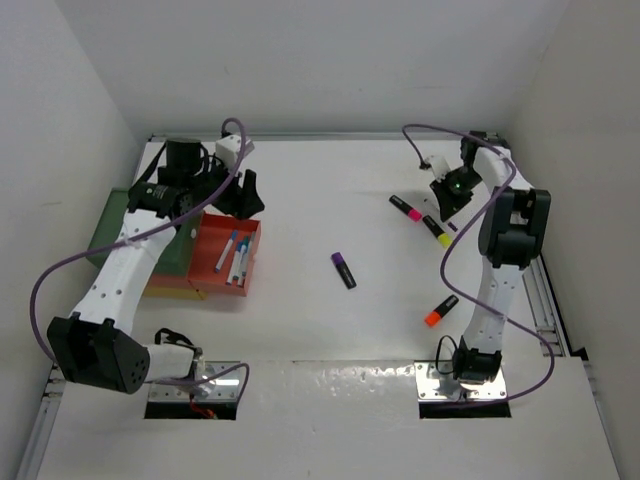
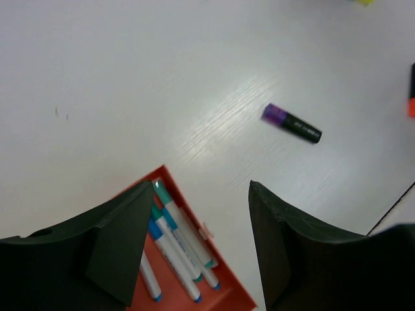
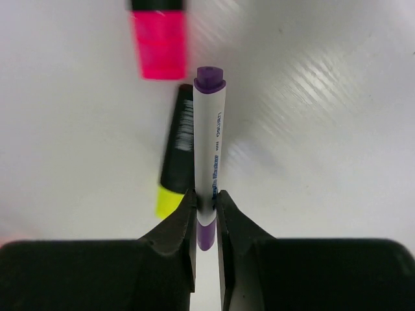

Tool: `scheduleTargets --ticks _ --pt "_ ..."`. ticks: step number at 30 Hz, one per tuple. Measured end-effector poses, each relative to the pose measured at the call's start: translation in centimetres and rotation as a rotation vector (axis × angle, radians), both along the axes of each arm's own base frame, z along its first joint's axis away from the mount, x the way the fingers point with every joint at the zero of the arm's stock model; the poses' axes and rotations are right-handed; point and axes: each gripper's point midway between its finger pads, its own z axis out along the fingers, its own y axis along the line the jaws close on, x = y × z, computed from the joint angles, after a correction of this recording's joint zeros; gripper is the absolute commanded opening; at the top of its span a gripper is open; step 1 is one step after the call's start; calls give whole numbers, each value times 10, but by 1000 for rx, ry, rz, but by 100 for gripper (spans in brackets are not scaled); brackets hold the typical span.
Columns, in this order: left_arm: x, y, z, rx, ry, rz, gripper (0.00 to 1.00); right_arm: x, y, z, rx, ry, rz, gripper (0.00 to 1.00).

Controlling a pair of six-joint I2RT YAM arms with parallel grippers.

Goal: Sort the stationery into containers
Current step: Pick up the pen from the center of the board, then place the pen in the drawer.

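Nearest our bases we saw an orange highlighter (image 1: 440, 311) lying alone on the table (image 1: 330, 180), and beyond it a purple highlighter (image 1: 343, 270) near the middle. To the left, the red tray (image 1: 212, 245), set against the yellow tray (image 1: 165, 292) and the green tray (image 1: 105, 235), held several blue- and teal-capped pens (image 2: 178, 249), and our left gripper (image 2: 202, 188) hung over its far corner with jaws wide and nothing between them. Farthest out on the right, our right gripper (image 3: 206, 197) had its jaws narrow, pinching a white purple-capped pen (image 3: 209, 142), with the yellow highlighter (image 3: 174, 162) and the pink highlighter (image 3: 159, 45) lying on the table just beside it.
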Motion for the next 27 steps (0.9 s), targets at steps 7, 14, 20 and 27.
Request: scheduleTargets --ticks 7,14,20,27 --pt "-1 -49 21 -150 -46 -153 72 -9 64 76 149 -136 95 0" --pt "-7 -91 16 -376 96 -223 73 -81 183 117 301 -247 397 0" --pt "-20 -109 -1 -535 276 -221 76 -115 216 124 351 -435 573 0" --pt "-39 -124 -17 -571 386 -267 81 -122 247 138 390 -690 768 0"
